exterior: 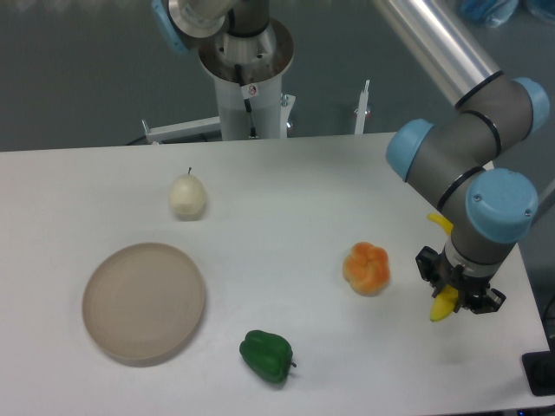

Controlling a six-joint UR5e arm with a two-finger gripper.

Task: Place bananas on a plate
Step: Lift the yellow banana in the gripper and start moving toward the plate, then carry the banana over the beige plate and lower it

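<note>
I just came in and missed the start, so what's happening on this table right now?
The robot arm's gripper is over the right side of the white table, shut on the banana, whose yellow ends stick out above and below the wrist. The beige plate sits empty at the far left, so the banana has yet to be carried across. A pale pear, an orange pepper and a green pepper lie on the table, untouched.

White table [286, 186]; dark grey floor [78, 78] behind.
</note>
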